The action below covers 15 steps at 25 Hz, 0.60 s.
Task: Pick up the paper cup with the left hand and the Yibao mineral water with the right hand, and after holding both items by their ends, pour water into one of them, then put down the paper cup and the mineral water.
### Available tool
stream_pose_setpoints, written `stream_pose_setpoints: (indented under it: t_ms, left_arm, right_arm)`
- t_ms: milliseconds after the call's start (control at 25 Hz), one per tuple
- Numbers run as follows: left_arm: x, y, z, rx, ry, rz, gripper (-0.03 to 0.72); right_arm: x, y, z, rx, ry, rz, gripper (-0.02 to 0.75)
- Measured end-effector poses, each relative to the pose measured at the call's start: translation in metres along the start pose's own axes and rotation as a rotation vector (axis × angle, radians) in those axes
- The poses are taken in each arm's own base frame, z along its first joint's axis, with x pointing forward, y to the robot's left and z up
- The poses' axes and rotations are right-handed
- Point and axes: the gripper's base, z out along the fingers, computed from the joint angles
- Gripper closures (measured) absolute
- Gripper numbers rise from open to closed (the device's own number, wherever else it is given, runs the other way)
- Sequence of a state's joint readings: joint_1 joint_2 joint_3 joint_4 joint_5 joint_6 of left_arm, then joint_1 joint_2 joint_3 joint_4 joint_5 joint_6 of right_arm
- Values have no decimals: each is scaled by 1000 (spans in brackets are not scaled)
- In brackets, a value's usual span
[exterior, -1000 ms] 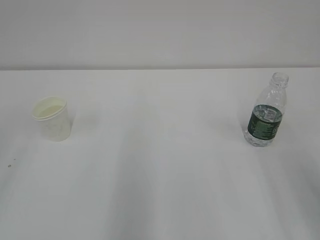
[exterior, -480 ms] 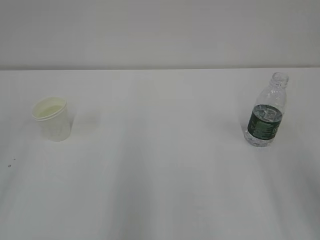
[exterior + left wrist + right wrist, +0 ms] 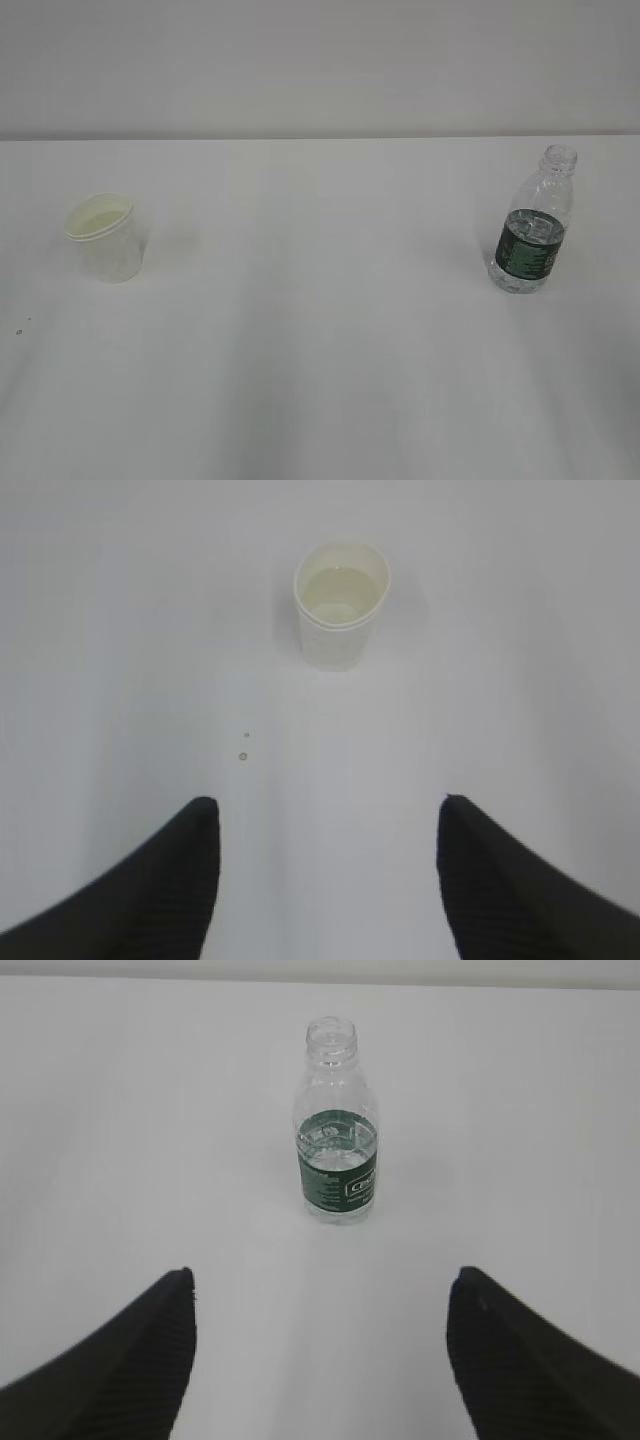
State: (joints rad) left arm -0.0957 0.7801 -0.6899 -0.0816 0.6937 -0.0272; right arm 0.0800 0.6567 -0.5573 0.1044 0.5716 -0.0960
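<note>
Left wrist view shows the left hand (image 3: 325, 880) spread wide, empty, the paper cup (image 3: 341, 605) standing upright well ahead on the white table (image 3: 320, 350). Over on the right, the right hand (image 3: 320, 1360) gapes even wider, lined up with the Yibao mineral water (image 3: 337, 1130), upright, capless, far from the cup. Risk ahead: that open neck spills if a finger nudges the bottle; a hard squeeze could crush the light cup. Its green label shows white lettering, too small to read.
</note>
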Motion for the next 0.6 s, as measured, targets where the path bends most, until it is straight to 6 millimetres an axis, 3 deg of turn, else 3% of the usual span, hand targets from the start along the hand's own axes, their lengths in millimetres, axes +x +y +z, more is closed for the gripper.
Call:
stream_pose_setpoints:
  t_ms: [280,600]
  left_arm:
    - [-15,-3,-17,7,1,4,212]
    - [-11,-3,-22,6,84,6,221]
  right_arm:
    - [-2,0,-6,7,64,-25,147]
    - [2,-1,-8,8,128,-32,148]
